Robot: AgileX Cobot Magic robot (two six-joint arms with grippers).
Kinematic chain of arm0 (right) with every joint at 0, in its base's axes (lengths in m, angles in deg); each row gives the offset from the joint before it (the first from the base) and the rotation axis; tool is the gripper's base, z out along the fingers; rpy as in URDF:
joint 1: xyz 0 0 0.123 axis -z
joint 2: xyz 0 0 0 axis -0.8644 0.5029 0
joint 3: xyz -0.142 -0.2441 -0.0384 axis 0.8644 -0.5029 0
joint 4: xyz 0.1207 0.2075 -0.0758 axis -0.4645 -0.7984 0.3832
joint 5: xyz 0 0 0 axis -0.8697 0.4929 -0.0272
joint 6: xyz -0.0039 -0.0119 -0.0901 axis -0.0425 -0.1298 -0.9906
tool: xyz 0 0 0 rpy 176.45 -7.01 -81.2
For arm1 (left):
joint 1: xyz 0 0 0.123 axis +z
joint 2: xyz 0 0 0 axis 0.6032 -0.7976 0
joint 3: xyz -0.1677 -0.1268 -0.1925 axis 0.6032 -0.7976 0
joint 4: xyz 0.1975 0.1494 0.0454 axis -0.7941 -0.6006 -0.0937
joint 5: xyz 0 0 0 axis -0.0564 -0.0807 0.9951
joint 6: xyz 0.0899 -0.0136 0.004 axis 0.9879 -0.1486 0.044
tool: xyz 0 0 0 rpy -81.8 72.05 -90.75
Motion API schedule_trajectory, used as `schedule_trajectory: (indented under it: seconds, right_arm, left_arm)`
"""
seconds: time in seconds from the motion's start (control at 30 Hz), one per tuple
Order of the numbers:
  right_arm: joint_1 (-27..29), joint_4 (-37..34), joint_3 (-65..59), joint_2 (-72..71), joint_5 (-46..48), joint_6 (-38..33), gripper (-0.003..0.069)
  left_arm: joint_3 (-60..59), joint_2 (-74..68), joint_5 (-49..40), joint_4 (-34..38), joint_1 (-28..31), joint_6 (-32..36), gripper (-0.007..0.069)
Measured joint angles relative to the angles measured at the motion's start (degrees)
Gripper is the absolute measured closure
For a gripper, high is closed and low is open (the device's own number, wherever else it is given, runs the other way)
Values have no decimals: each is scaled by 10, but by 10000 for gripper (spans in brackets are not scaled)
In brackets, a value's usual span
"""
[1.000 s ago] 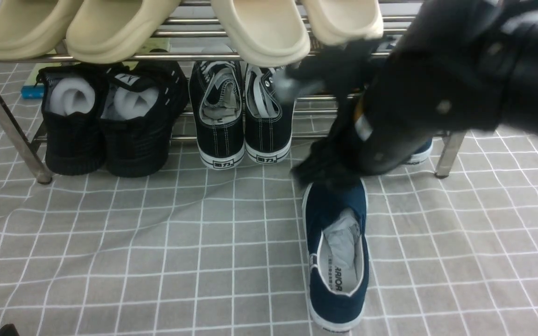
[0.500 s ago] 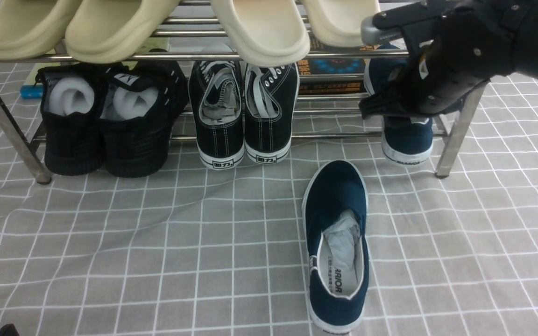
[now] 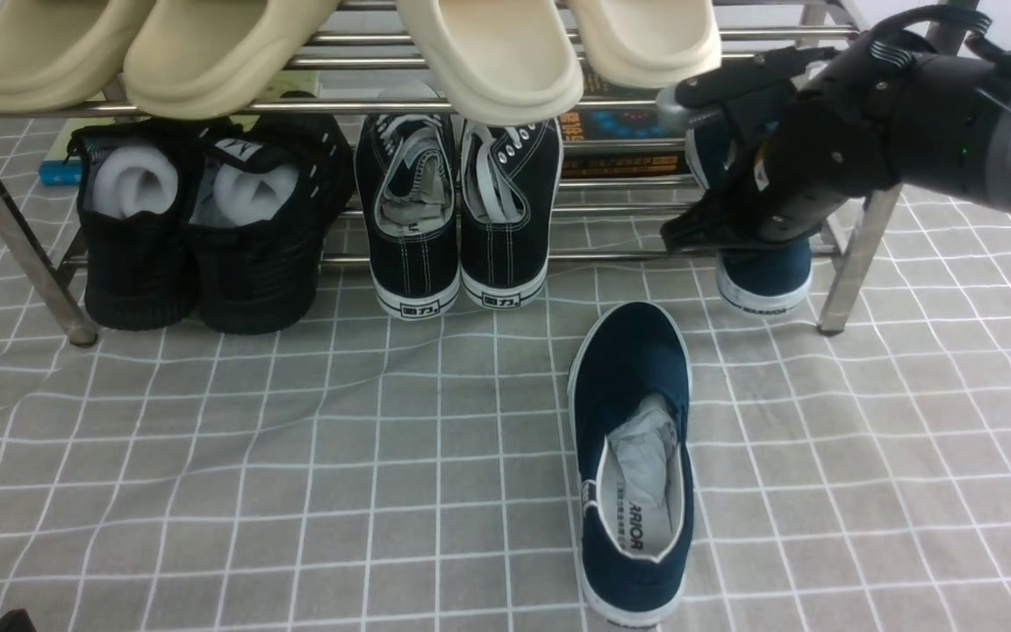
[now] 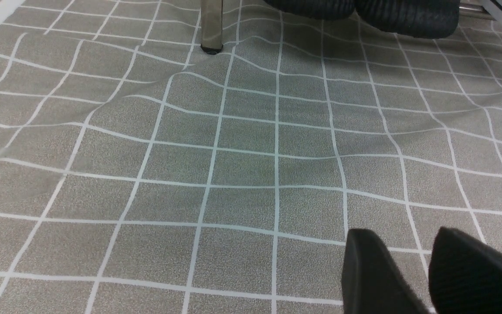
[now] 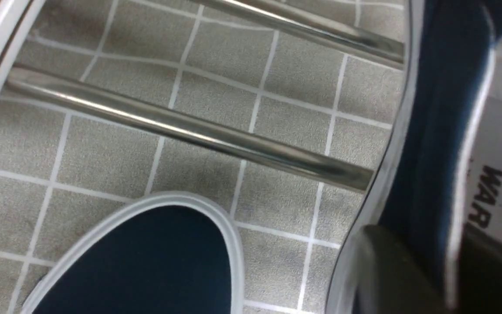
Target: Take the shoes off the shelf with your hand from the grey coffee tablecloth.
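One navy shoe (image 3: pixel 633 456) lies on the grey gridded tablecloth (image 3: pixel 295 439), toe toward the shelf (image 3: pixel 207 107); its toe also shows in the right wrist view (image 5: pixel 146 261). The other navy shoe (image 3: pixel 764 279) rests on the lower tier at the right end. My right gripper (image 3: pixel 707 230) reaches down onto it. In the right wrist view this gripper (image 5: pixel 425 253) is shut on that shoe's (image 5: pixel 434 109) side wall, one finger outside and one inside over the insole. My left gripper (image 4: pixel 403 244) hovers low over bare cloth (image 4: pixel 233 174), open and holding nothing.
Beige foam slippers (image 3: pixel 488 61) fill the top tier. Black sneakers (image 3: pixel 207 228) and black lace-ups (image 3: pixel 457 211) stand on the lower tier to the left. A shelf leg (image 3: pixel 848 263) stands just right of the held shoe. Silver rails (image 5: pixel 190 131) run close beside it.
My right gripper has moved from above the toe of the shoe on the cloth, back and right to the shoe on the shelf, then closed on its side wall. The shoes have not moved.
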Motion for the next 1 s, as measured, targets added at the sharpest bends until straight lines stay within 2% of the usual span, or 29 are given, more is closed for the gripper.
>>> schedule_trajectory:
  seconds: [0.07,0.1,0.3,0.4,0.6,0.67,0.8,1.0]
  right_arm:
    - [-4,-10,0,-6,16,-1,627]
    - [-5,-10,0,-7,20,-1,630]
    - [-33,-71,-13,-115,191,-26,636]
    - [-50,-92,-48,-166,222,-30,636]
    - [-84,-124,-163,-221,196,-30,636]
    - [-96,-128,-216,-223,141,-30,636]
    - [-101,-135,-253,-218,82,-30,636]
    - [-101,-146,-260,-206,66,-30,636]
  left_arm:
    - [0,0,0,0,0,0,384]
    - [0,0,0,0,0,0,384]
    - [0,0,0,0,0,0,384]
    - [0,0,0,0,0,0,384]
    - [0,0,0,0,0,0,384]
    - [0,0,0,0,0,0,384]
    - [0,0,0,-1,0,0,384]
    - [0,0,0,-1,0,0,384]
